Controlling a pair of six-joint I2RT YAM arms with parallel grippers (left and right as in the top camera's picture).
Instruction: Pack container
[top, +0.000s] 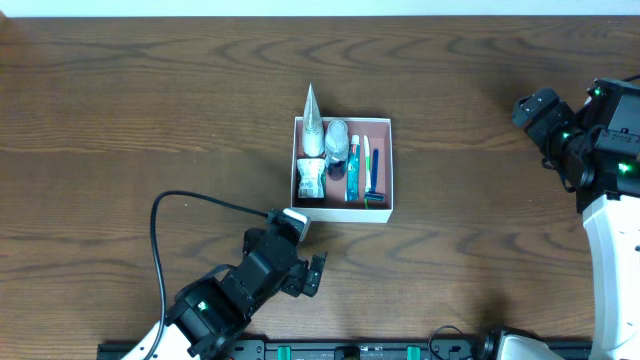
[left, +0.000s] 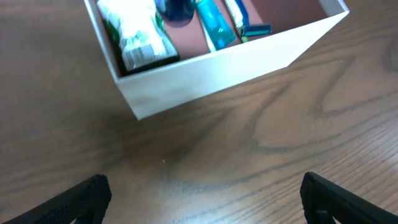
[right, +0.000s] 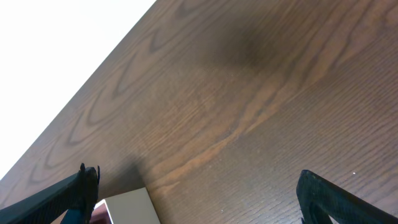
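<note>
The container (top: 345, 211), a square white-walled box with a reddish-brown floor, sits mid-table. It holds a white and green tube (top: 311, 178), a silver cone-topped tube (top: 313, 120), a blue-capped bottle (top: 338, 140), a teal tube (top: 353, 168) and a blue razor (top: 375, 182). My left gripper (top: 292, 250) is open and empty just in front of the box's near-left corner. In the left wrist view its fingers (left: 205, 199) spread over bare wood below the box wall (left: 230, 68). My right gripper (top: 530, 108) is open and empty far right of the box; its fingers (right: 199, 193) frame wood and a box corner (right: 127, 208).
A black cable (top: 160, 235) loops from the left arm over the table at the front left. The right arm's white body (top: 612, 250) stands at the right edge. A black rail (top: 350, 350) runs along the table's front edge.
</note>
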